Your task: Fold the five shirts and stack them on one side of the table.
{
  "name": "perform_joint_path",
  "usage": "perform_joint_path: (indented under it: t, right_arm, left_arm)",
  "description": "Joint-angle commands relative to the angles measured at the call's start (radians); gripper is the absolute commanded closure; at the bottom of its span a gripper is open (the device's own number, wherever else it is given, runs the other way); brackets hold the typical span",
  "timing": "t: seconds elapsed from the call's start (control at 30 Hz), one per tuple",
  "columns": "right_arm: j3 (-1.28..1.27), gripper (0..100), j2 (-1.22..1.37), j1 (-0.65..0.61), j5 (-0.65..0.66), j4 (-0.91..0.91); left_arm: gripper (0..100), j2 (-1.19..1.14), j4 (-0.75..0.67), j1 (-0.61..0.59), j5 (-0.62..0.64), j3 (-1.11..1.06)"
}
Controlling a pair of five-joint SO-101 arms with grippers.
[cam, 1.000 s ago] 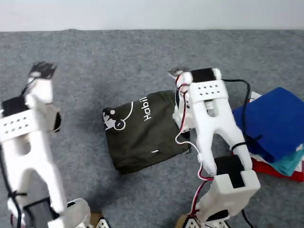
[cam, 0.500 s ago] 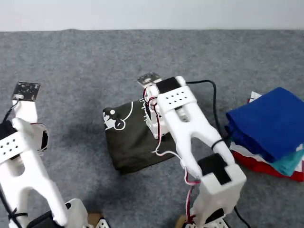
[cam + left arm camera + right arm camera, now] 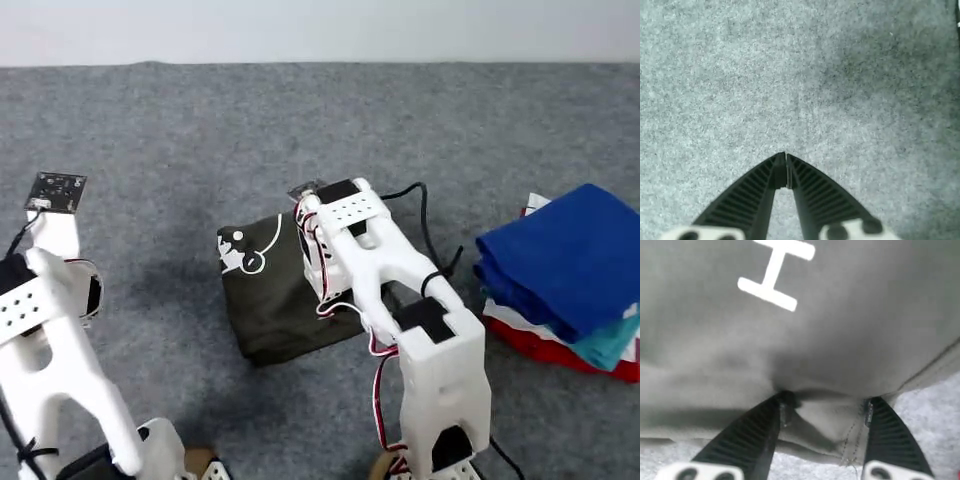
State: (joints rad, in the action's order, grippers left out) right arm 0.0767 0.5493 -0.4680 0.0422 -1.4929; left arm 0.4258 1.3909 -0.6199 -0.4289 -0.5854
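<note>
Right tool (image 3: 827,402) gapes wide, straddling a fold of the dark shirt (image 3: 265,300), gripping nothing yet. Grey worktop (image 3: 180,130): you've got a stack (image 3: 570,265) of seemingly four folded at the right edge; dark shirt folded mid-worktop, unstacked. Left tool (image 3: 786,159) pinched closed, empty.

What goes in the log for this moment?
right gripper: fingers open astride dark shirt edge | left gripper: shut over mat | stack: right side

Dark shirt (image 3: 265,310) half under right arm (image 3: 375,250), shirt stack (image 3: 570,260) off-edge.
</note>
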Motion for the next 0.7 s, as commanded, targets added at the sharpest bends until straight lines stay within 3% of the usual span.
perform_joint_path:
  t: [0.0, 0.1, 0.13, 0.4, 0.67]
  right_arm:
    - [-0.005, 82.0, 0.05, -0.004, 0.003, -0.012]
    - [0.026, 98.1, 0.061, 0.002, 0.06, -0.036]
    - [0.031, 99.4, 0.061, 0.007, 0.074, -0.041]
    - [0.173, 98.7, 0.051, 0.12, 0.218, -0.162]
    - [0.525, 98.8, 0.097, 0.305, 0.608, -0.205]
  left_arm:
    - [99, 0.034, -0.015, -0.005, -0.038, 0.01]
    - [99, 0.034, -0.015, -0.005, -0.037, 0.012]
    - [99, 0.034, -0.015, -0.005, -0.037, 0.012]
    - [99, 0.035, -0.011, -0.005, -0.037, 0.013]
    - [99, 0.035, 0.005, -0.005, -0.035, 0.015]
